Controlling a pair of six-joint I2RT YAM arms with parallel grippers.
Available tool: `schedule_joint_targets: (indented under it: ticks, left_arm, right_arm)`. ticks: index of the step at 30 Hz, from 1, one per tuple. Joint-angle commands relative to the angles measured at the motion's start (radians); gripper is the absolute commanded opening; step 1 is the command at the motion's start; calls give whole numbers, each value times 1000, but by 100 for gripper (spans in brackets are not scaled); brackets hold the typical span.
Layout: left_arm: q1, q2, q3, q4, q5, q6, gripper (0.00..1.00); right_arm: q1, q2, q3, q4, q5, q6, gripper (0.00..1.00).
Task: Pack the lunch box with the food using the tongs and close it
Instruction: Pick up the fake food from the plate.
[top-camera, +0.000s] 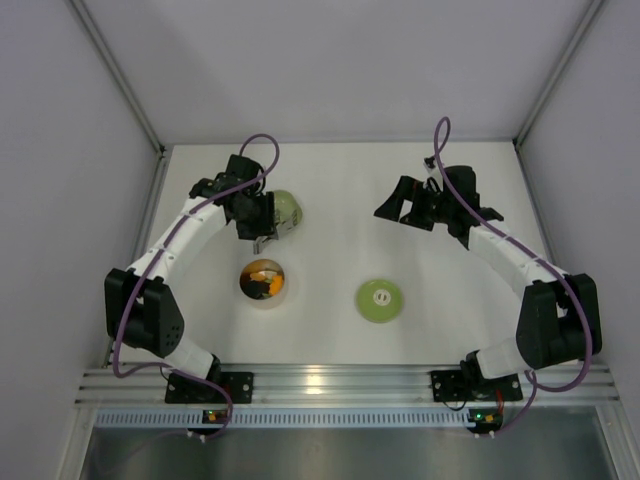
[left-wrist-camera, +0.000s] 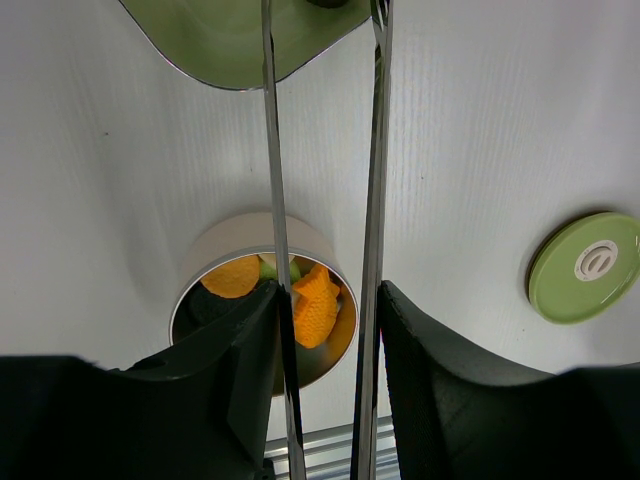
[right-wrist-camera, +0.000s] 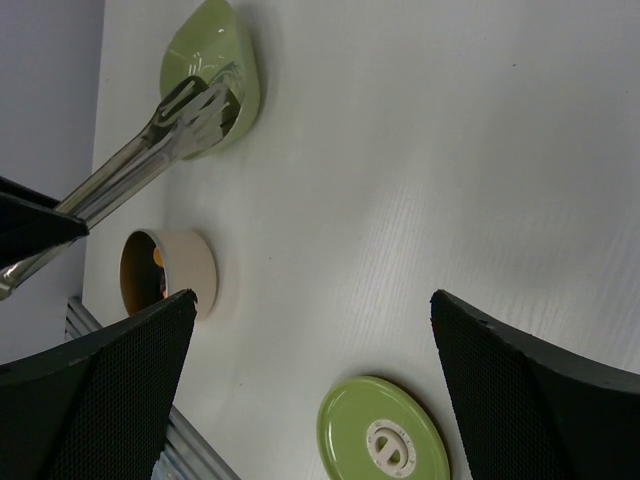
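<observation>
The lunch box (top-camera: 264, 281) stands open left of centre, a round steel container with orange, dark and yellow-green food (left-wrist-camera: 313, 305) inside. Its green lid (top-camera: 380, 301) lies flat to its right, apart from it. My left gripper (top-camera: 258, 222) holds the tongs (left-wrist-camera: 272, 150); both thin arms run between its fingers (left-wrist-camera: 440, 350). The tongs' tips (right-wrist-camera: 215, 105) reach into the pale green dish (top-camera: 287, 210) behind the lunch box. Whether they hold a piece I cannot tell. Over the far right of the table my right gripper (right-wrist-camera: 312, 300) hangs open with nothing in it.
White walls close the table on the left, right and back. An aluminium rail (top-camera: 330, 385) runs along the near edge. The lid (right-wrist-camera: 383, 435) shows between the right gripper's fingers at the bottom of its wrist view.
</observation>
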Motion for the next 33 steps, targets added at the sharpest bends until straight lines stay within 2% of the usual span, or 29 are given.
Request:
schedule_joint_targets:
  ticks: [1,13,17,23,33]
  left_arm:
    - [6,1,14,12,20,7,48]
    - [6,19,-12,22,-8,1,47]
    - [6,21,-17,23,-19,-2,44]
    - [6,16,-20,34,-38,-11,34]
    - [8,-27,-16,60,-121,-30,29]
  right_arm:
    - [5,-27,5,6,8,-26,99]
    - [5,-20,2,15,5,-23,99]
    - [5,-20,1,15,4,-21,100]
    - [5,-17,1,19,4,-21,100]
    - [5,-14,2,19,2,-20,99]
